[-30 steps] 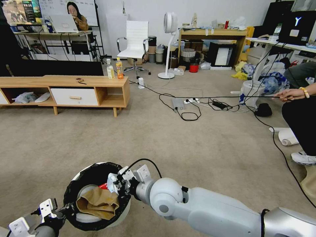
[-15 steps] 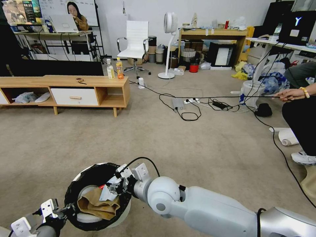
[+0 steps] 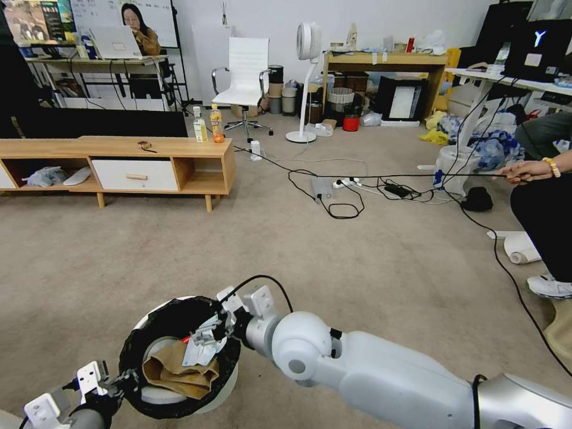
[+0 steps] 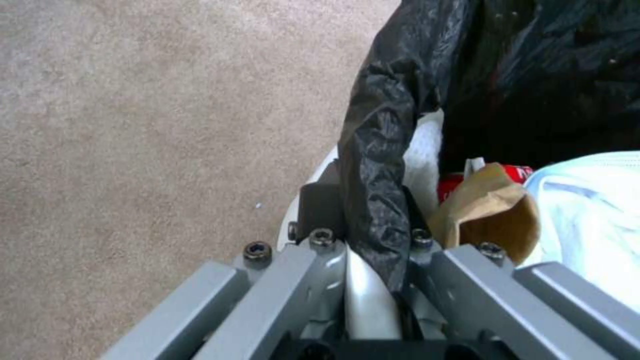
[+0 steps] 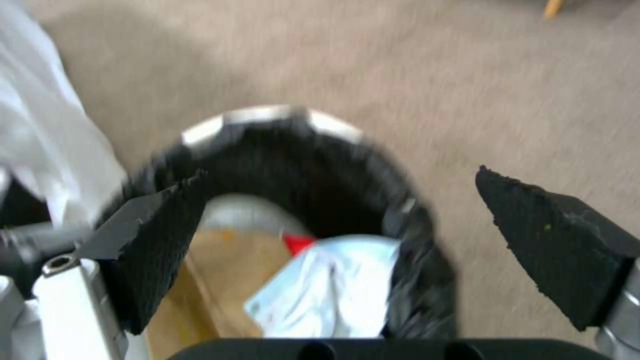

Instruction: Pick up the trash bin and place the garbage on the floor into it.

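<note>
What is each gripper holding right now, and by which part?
The left gripper is shut on the trash bin, pinching its bag-covered rim. The right gripper is open above the bin's mouth, holding nothing.

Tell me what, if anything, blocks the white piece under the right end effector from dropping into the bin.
Nothing visible does. The right end effector hangs open over the trash bin, and the white piece already lies inside on the brown paper. The left end effector grips the rim.

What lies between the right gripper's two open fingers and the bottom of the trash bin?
In the right wrist view, the right gripper hangs open over the trash bin; below the gap lie a white wrapper, brown paper and a red scrap.
</note>
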{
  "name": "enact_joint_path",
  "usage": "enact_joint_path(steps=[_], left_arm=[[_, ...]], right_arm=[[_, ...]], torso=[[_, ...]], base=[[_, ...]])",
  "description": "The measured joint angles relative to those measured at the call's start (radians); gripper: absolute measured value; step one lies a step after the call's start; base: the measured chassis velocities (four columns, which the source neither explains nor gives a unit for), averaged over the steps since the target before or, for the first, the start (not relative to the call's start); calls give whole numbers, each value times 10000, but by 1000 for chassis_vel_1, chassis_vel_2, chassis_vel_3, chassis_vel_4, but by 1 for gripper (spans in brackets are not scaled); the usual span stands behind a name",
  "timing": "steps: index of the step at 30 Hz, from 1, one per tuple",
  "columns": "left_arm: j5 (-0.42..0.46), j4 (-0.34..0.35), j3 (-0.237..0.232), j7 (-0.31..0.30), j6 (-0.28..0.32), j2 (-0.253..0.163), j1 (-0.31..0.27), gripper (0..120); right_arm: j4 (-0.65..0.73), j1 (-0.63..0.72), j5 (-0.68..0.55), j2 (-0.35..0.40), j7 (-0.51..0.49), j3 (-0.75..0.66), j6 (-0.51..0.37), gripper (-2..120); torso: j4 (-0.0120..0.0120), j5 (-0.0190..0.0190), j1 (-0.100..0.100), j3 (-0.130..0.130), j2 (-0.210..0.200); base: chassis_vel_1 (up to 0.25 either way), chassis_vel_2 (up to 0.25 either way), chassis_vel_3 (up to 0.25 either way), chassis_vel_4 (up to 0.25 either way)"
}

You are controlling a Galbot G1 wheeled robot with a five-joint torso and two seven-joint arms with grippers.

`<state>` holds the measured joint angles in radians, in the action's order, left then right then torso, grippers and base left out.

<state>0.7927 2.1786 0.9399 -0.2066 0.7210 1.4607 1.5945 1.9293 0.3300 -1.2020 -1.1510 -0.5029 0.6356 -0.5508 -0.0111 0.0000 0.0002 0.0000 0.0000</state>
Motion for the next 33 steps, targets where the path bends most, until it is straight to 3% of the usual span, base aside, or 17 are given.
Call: enact_joint_path(steps=[7, 9, 15, 17, 18, 20, 24, 27, 29, 32, 33], left_arm=[[2, -37, 96, 0, -1, -46, 6, 3], [9, -39, 135, -4, -2, -69, 30, 3], [39, -9, 140, -46, 0, -108, 45, 3], [108, -3, 140, -87, 15, -143, 25, 3], [108, -3, 140, -87, 15, -143, 25, 3], [132, -81, 142, -104, 24, -182, 21, 3], [177, -109, 161, -112, 32, -202, 51, 3], [262, 163, 350, -126, 35, -123, 231, 3], [418, 736, 691, -160, 35, 16, 466, 3], [523, 1044, 800, -219, 34, 55, 540, 3], [581, 1329, 872, -232, 33, 98, 654, 3]], right_arm=[[731, 78, 38, 418, -3, -1317, 292, 100], [1208, 340, 247, 888, 133, -2454, 674, 100], [1636, 835, 497, 1498, 452, -3624, 1435, 100], [2135, 1538, 1030, 2180, 720, -4699, 2585, 100], [2135, 1538, 1030, 2180, 720, -4699, 2585, 100], [2482, 2147, 1497, 2674, 969, -5705, 3435, 100], [2761, 2558, 1684, 2910, 1032, -6699, 3914, 100], [2880, 2641, 1732, 2850, 1073, -7394, 4334, 100], [2956, 2735, 1841, 2729, 1084, -8088, 4688, 100], [3031, 2998, 2025, 2735, 961, -8576, 4798, 100], [3126, 3414, 2260, 2777, 841, -9080, 4910, 100]], torso=[[1, 1, 0, 0, 0], [-1, 2, 0, 0, 0], [-1, 2, 0, 0, 0], [-2, 3, 0, 0, 0], [-2, 3, 0, 0, 0], [-5, 3, 0, 0, 0], [-7, 2, 0, -1, 0], [-2, -1, 0, 0, 0], [11, 2, 0, -1, 1], [8, 1, 0, -1, 2], [-3, 2, 0, -1, 2]], base=[[0, 0, 0, 0], [0, 0, 0, 0], [0, 0, 0, 0], [0, 0, 0, 0], [0, 0, 0, 0], [0, 0, 0, 0], [0, 0, 0, 0], [0, 0, 0, 0], [0, 0, 0, 0], [0, 0, 0, 0], [0, 0, 0, 0]])
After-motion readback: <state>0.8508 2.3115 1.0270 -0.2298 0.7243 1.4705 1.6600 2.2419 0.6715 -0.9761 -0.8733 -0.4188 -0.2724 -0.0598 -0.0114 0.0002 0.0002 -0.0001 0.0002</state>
